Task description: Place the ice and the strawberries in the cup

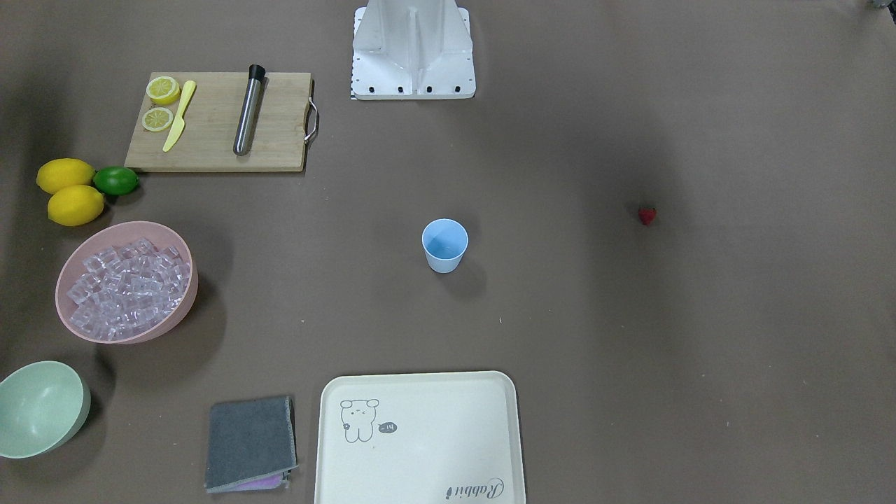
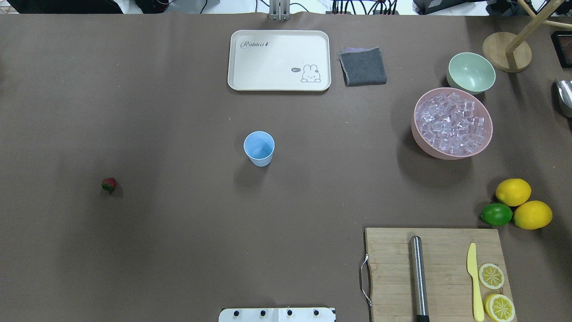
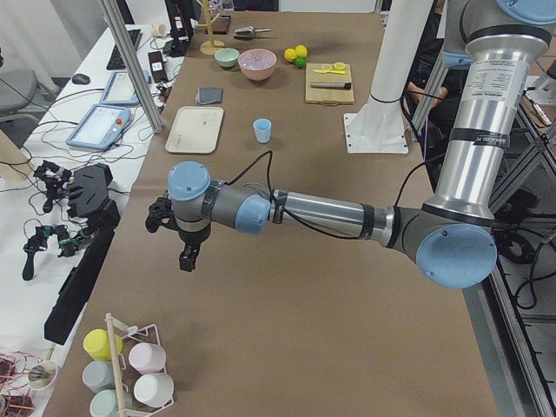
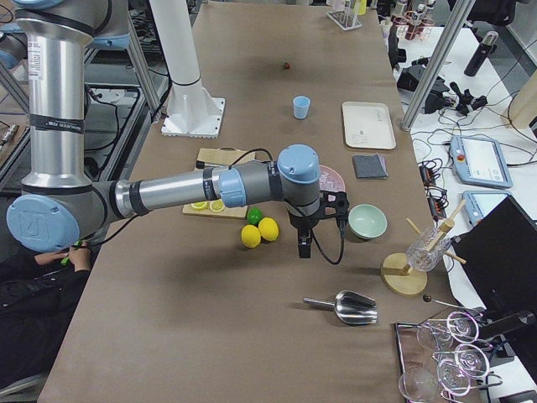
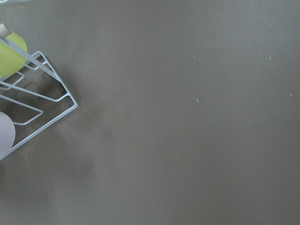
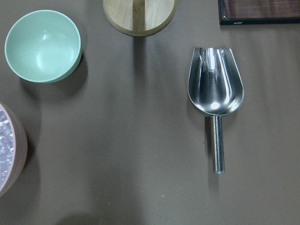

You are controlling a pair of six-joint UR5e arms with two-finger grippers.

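The light-blue cup [image 1: 444,245] [image 2: 259,148] stands upright and empty near the middle of the table. The ice [image 1: 129,280] [image 2: 451,123] fills a pink bowl [image 2: 429,150] on the robot's right side. One red strawberry [image 1: 647,215] [image 2: 108,184] lies alone on the robot's left side. My left gripper [image 3: 187,256] hangs over bare table near the left end, far from the berry; I cannot tell whether it is open or shut. My right gripper [image 4: 304,249] hangs beside the pink bowl and lemons; its state cannot be told either.
A metal scoop [image 6: 215,93] lies on the table past the pale green bowl [image 6: 42,46] [image 2: 471,71]. A cutting board [image 2: 435,273] holds a steel tube, a knife and lemon halves. Lemons and a lime [image 2: 496,214], a cream tray [image 2: 279,60], a grey cloth [image 2: 363,66] and a cup rack [image 5: 33,108] also show.
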